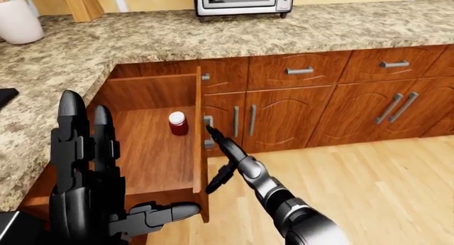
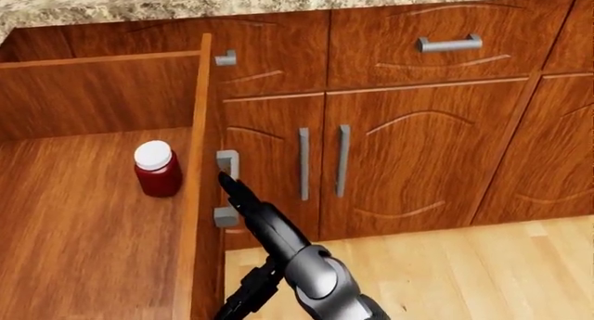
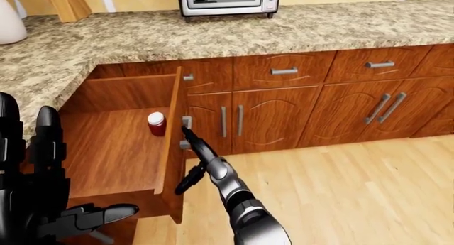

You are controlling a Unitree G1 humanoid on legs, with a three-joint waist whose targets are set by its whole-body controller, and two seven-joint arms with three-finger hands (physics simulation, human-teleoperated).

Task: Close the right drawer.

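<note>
A black three-fingered left hand point(image 1: 92, 197) stands raised at the lower left of the left-eye view, its fingers spread apart and upright, the thumb jutting to the right, gripping nothing. Past it, the grey and black right arm reaches up from the bottom of the views, and the black right hand point(image 2: 243, 195) stretches one finger against the front panel of the open wooden drawer point(image 2: 92, 216), its tip touching the grey metal bar handle point(image 2: 225, 188) fixed there; a second finger hangs down and away below the wrist, so the hand is splayed rather than closed on anything. The drawer sits at the left of the head view, pulled well out from the reddish-brown cabinet run, its panel seen edge-on. Inside, a small dark red jar with a white lid point(image 2: 156, 169) stands upright on the drawer floor, near the front panel and apart from the walls. Beyond the hand, two cabinet doors with vertical grey handles point(image 2: 320, 161) stay shut, with a closed drawer and its horizontal grey pull point(image 2: 449, 43) above them. Pale wooden floor planks point(image 1: 369, 192) spread to the right. Above all runs a speckled granite countertop point(image 1: 213, 37), carrying a silver microwave oven point(image 1: 245, 0) at the top of the eye views.
</note>
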